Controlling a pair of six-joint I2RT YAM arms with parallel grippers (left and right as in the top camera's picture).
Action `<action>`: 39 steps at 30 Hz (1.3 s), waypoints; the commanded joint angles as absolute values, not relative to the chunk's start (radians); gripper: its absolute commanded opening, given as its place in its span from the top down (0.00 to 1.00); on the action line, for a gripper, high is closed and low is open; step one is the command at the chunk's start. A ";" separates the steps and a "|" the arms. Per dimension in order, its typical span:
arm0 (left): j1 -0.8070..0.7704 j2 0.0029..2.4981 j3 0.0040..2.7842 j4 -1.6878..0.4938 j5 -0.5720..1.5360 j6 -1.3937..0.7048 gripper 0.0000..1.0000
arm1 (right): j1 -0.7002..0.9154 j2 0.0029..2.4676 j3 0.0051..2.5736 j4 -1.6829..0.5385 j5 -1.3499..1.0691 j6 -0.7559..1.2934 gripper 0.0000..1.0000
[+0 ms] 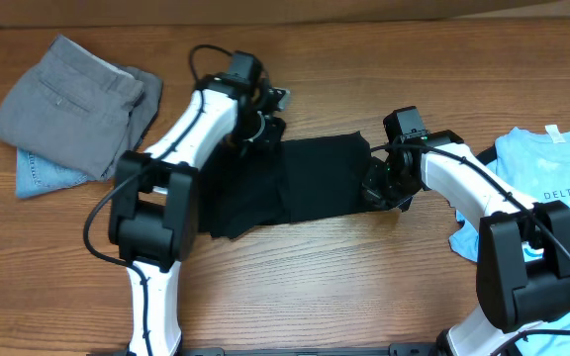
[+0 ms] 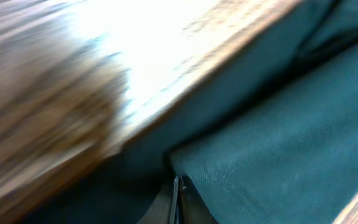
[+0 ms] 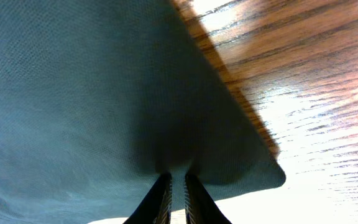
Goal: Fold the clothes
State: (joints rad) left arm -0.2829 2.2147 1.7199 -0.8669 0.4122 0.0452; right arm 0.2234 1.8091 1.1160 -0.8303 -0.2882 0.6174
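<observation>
**Black T-shirt** [image 1: 295, 183] – soft, matte knit with a fine weave visible up close. It is laid flat as a rough rectangle at mid-table between the two arms, and one layer is folded over another near its middle.

**Left gripper** [image 2: 177, 183] – fingers pressed together at a stitched hem on the shirt's far edge, near its middle. Whether cloth lies between them cannot be told.

**Right gripper** [image 3: 177, 177] – pinching the shirt's right edge, with the fabric puckered into the narrow gap between the fingers.

**Grey trousers** [image 1: 67, 104] – folded, lying on a blue denim piece [image 1: 43, 176] at the far left.

**Light-blue T-shirt** [image 1: 552, 178] – printed lettering, at the right edge of the table.

**Table** [image 1: 364, 59] – brown wood grain, glossy, with bright glare in both wrist views.
</observation>
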 commanded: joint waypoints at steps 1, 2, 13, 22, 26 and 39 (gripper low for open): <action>-0.202 2.210 1.718 -0.869 0.416 -0.001 0.96 | 0.228 1.796 1.111 -0.827 -0.289 0.633 0.88; -0.189 2.210 1.718 -0.866 0.449 -0.001 0.96 | 0.228 1.796 1.111 -0.827 -0.289 0.633 0.86; -0.157 2.210 1.735 -0.914 0.640 0.045 0.73 | 0.228 1.797 1.111 -0.836 -0.267 0.636 0.83; -0.247 2.186 1.814 -1.071 0.623 0.136 0.83 | 0.228 1.797 1.098 -0.819 -0.226 0.708 0.96; -0.331 2.187 1.813 -1.073 0.507 0.135 0.88 | 0.228 1.799 1.098 -0.789 -0.210 0.712 0.95; -0.387 2.188 1.713 -0.997 0.118 0.029 0.89 | 0.222 1.921 1.098 -0.781 -0.346 0.735 0.96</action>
